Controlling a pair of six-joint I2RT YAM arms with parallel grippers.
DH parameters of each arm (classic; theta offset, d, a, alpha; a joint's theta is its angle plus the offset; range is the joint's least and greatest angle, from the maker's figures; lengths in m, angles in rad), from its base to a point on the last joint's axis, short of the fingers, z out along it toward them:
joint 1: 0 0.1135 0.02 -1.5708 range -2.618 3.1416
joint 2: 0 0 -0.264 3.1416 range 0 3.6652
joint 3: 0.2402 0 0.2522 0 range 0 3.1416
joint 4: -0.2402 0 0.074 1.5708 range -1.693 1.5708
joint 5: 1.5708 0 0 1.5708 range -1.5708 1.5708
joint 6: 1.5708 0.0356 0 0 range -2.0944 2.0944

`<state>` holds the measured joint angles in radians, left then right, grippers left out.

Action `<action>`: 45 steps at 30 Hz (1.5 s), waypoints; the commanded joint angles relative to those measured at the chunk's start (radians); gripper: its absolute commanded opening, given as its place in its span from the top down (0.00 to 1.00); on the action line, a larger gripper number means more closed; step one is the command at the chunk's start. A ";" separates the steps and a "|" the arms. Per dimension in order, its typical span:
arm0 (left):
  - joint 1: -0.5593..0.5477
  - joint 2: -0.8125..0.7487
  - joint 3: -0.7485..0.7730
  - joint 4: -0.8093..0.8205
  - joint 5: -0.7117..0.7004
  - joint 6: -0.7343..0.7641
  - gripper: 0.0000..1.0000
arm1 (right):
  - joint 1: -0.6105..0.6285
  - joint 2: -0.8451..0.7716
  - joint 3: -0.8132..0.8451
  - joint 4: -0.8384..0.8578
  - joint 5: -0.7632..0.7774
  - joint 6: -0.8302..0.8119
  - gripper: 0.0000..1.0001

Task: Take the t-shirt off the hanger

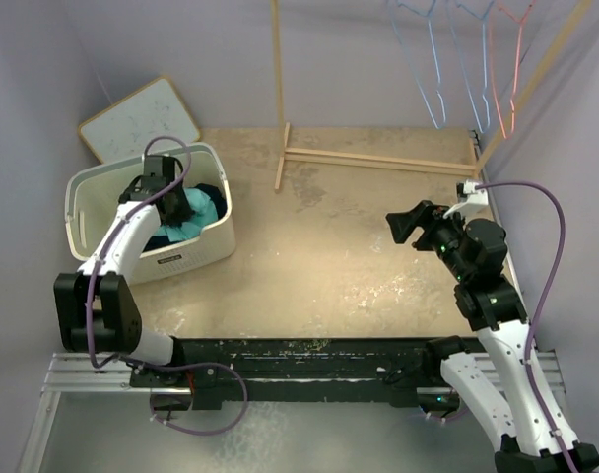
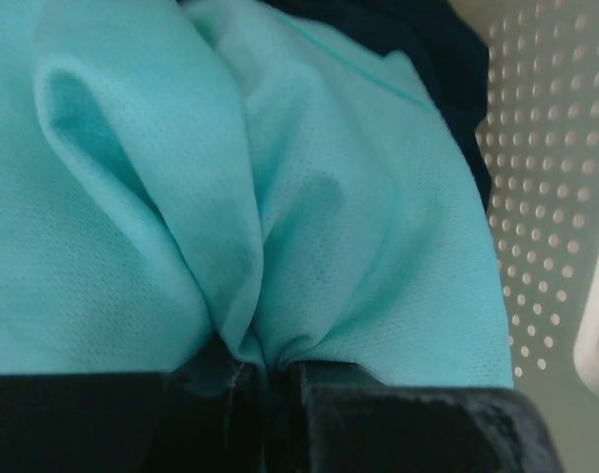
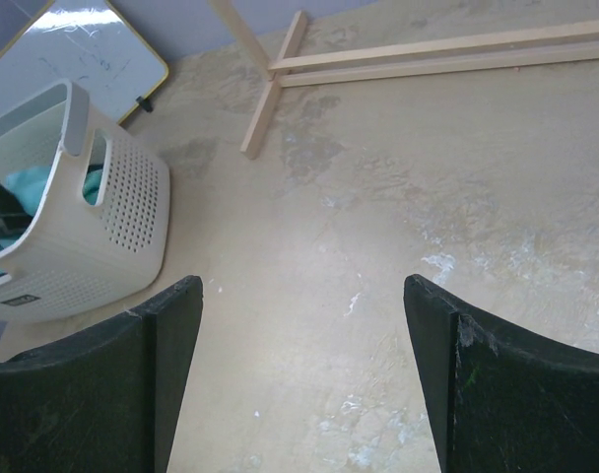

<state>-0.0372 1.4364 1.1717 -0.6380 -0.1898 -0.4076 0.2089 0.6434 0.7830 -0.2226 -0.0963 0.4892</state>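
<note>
Inside basket (image 1: 196, 251), t-shirt (image 2: 359, 227) bunched, long axis unclear, pinched by left gripper (image 2: 267, 372).

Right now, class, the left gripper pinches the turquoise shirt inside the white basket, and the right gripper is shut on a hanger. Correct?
No. The right wrist view shows the right gripper open and holding nothing. The rest stands: the left gripper pinches the turquoise shirt inside the white basket.
</note>
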 commanded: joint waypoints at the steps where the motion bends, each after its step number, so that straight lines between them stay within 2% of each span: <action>1: 0.030 0.081 -0.095 0.084 0.348 -0.133 0.91 | -0.002 -0.017 -0.007 0.044 0.001 0.015 0.16; 4: 0.034 0.098 -0.139 0.126 0.410 -0.160 0.91 | -0.002 -0.014 -0.007 0.040 -0.003 0.014 0.16; 5: 0.035 0.096 -0.140 0.134 0.415 -0.160 0.88 | -0.002 -0.014 -0.006 0.038 -0.002 0.011 0.16; 7: 0.036 0.086 -0.124 0.133 0.411 -0.148 0.69 | -0.002 -0.016 -0.005 0.035 0.001 0.006 0.16; 9: 0.036 0.072 -0.087 0.107 0.399 -0.122 0.44 | -0.002 -0.015 -0.007 0.037 -0.001 0.006 0.16; 11: 0.036 0.041 -0.044 0.093 0.394 -0.088 0.31 | -0.002 -0.013 -0.010 0.043 -0.011 0.008 0.16; 13: 0.035 0.000 0.004 0.074 0.373 -0.050 0.06 | -0.002 -0.008 -0.013 0.053 -0.024 0.011 0.16; 14: 0.035 -0.022 0.030 0.068 0.365 -0.031 0.00 | -0.001 -0.004 -0.013 0.056 -0.032 0.011 0.16; 20: 0.033 -0.227 0.084 0.138 0.397 0.048 0.01 | -0.002 0.032 0.000 0.064 -0.063 -0.001 0.14; 29: 0.033 -0.524 -0.194 0.488 0.662 0.036 0.01 | -0.002 0.157 0.071 0.040 -0.017 0.065 0.07; 35: 0.011 -0.570 -0.256 0.465 0.748 0.095 0.01 | -0.002 0.150 0.046 0.012 0.035 0.118 0.06; 40: -0.026 -0.644 -0.282 0.452 0.704 0.115 0.01 | -0.002 0.111 0.019 0.062 0.022 0.079 0.14; 45: -0.036 -0.647 -0.288 0.446 0.711 0.110 0.01 | -0.002 0.159 0.050 0.043 -0.051 0.043 0.13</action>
